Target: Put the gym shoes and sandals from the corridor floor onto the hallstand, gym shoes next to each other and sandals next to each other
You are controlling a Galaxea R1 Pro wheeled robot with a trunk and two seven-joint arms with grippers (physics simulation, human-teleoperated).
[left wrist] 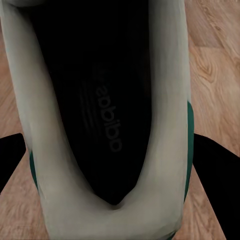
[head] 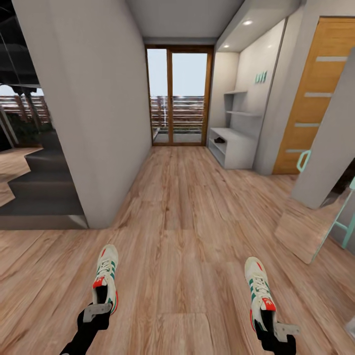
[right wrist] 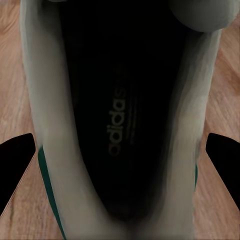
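Note:
Two white-cream gym shoes with green stripes and red-orange accents hang above the corridor floor (head: 182,236), toes pointing forward. My left gripper (head: 100,310) is shut on the heel of the left gym shoe (head: 105,276). My right gripper (head: 270,323) is shut on the heel of the right gym shoe (head: 258,288). In each wrist view the shoe's (left wrist: 165,100) (right wrist: 45,100) dark insole lies between black fingers (left wrist: 217,175) (right wrist: 17,170). The pale hallstand (head: 239,148) stands far ahead on the right. A small dark shape (head: 219,140) lies on its lower tier, too small to identify.
A grey wall corner (head: 98,148) juts in at the left, with dark stairs (head: 39,182) behind it. A glass door (head: 180,96) closes the corridor's far end. On the right are a wooden door (head: 315,93), a slanted grey panel (head: 328,148) and a teal chair (head: 345,217).

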